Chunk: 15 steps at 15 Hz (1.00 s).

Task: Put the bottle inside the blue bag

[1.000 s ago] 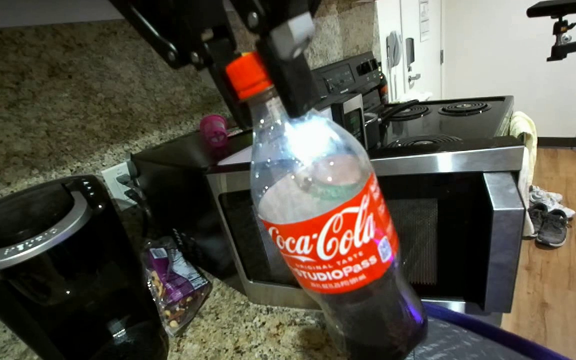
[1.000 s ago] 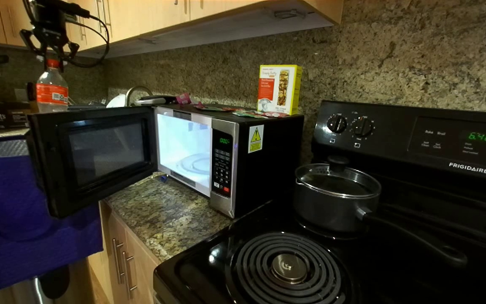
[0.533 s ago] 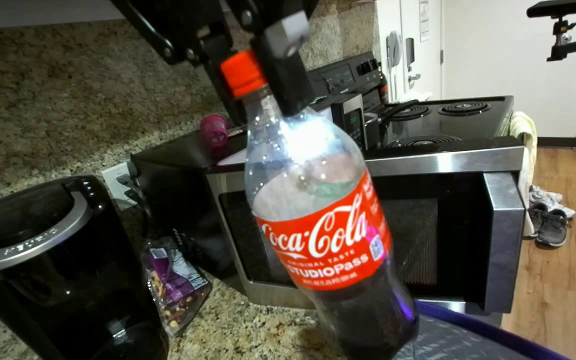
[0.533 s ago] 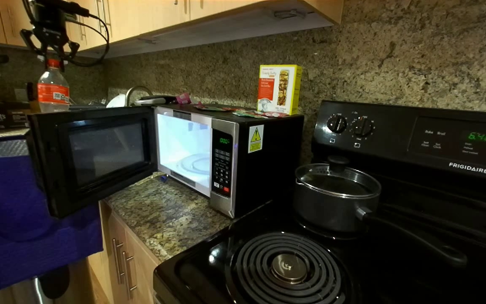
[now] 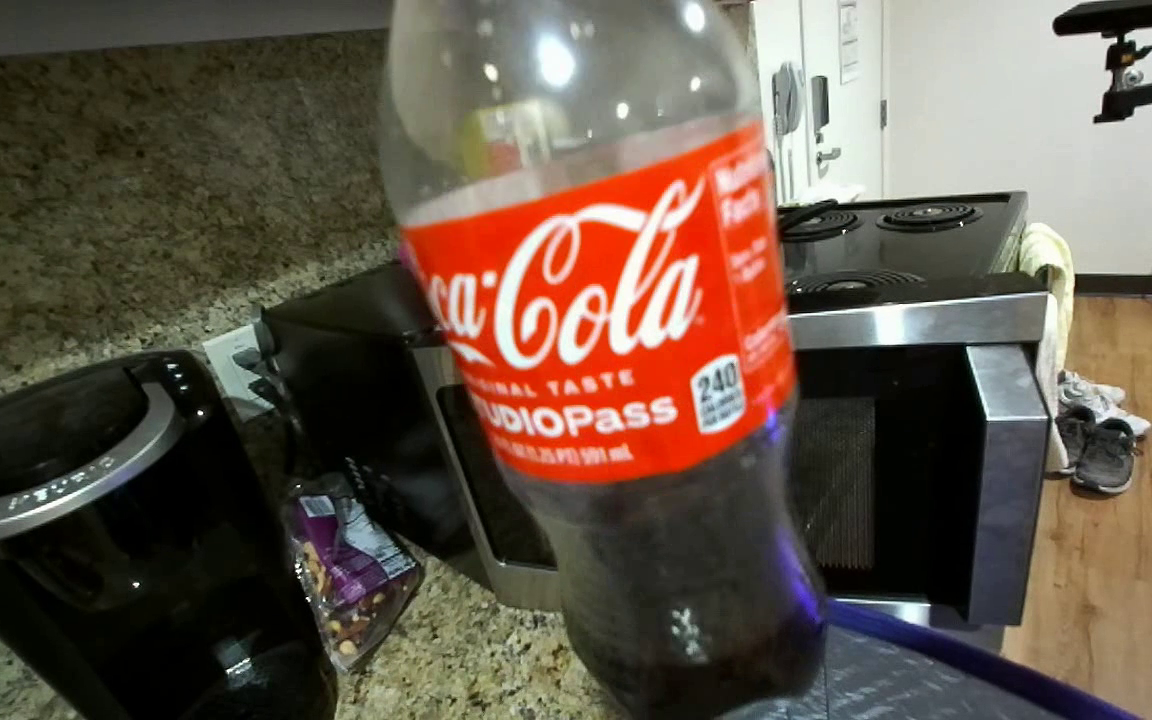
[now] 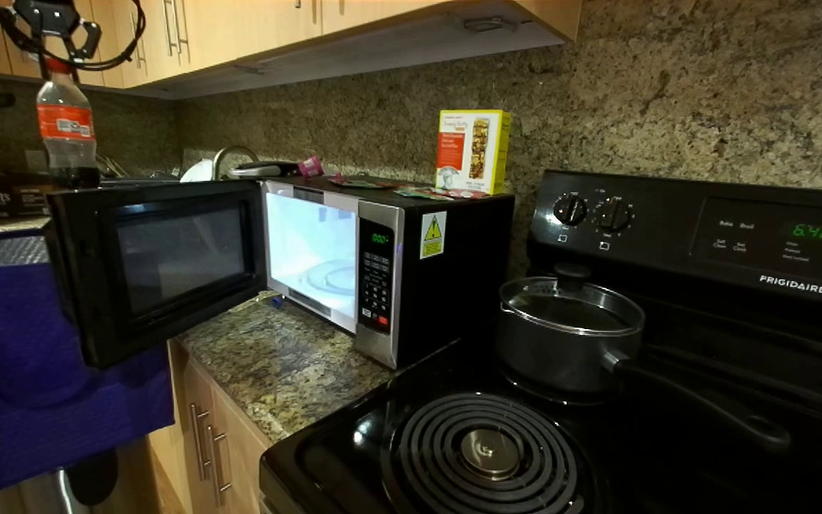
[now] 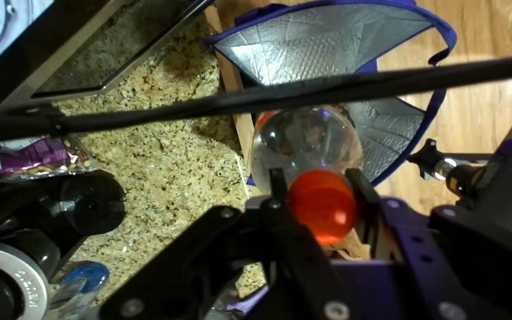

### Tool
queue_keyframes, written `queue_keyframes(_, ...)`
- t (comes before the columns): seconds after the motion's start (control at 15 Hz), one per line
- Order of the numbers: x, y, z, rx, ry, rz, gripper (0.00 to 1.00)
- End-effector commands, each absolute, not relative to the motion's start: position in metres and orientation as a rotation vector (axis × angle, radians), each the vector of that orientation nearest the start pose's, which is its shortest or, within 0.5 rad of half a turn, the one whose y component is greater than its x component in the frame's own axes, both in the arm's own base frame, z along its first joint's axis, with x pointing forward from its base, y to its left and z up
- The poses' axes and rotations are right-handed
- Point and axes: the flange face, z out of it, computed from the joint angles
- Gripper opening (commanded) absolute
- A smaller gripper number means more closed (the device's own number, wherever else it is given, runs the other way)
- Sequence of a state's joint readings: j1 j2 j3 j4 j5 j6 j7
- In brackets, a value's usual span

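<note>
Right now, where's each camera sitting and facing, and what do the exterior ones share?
Wrist view: on the wrist, looking down at the Coca-Cola bottle, counter and blue bag; gripper and black cable show.
An exterior view: by the stovetop, facing the microwave and its open door; gripper shows, picture's upper left.
An exterior view: near the coffee maker, facing that door's outer side; no robot part shows.
Both exterior views share Coca-Cola bottle, microwave, stovetop and blue bag.
</note>
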<state>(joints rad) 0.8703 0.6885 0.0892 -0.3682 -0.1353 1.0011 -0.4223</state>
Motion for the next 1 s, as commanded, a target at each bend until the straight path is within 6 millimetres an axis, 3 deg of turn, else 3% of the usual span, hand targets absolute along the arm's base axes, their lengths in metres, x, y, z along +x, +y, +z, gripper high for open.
queue_keyframes(0.0, 0.401, 0.488, 0.69, -2.728, -1.673, 0.016, 0.15)
queue_keyframes(0.27, 0.405, 0.493, 0.677, -2.817, -1.383, 0.099, 0.15)
queue_keyframes(0.47, 0.404, 0.495, 0.656, -2.896, -1.23, 0.245, 0.15)
queue_keyframes(0.93, 0.421, 0.515, 0.598, -2.9, -1.077, 0.441, 0.15)
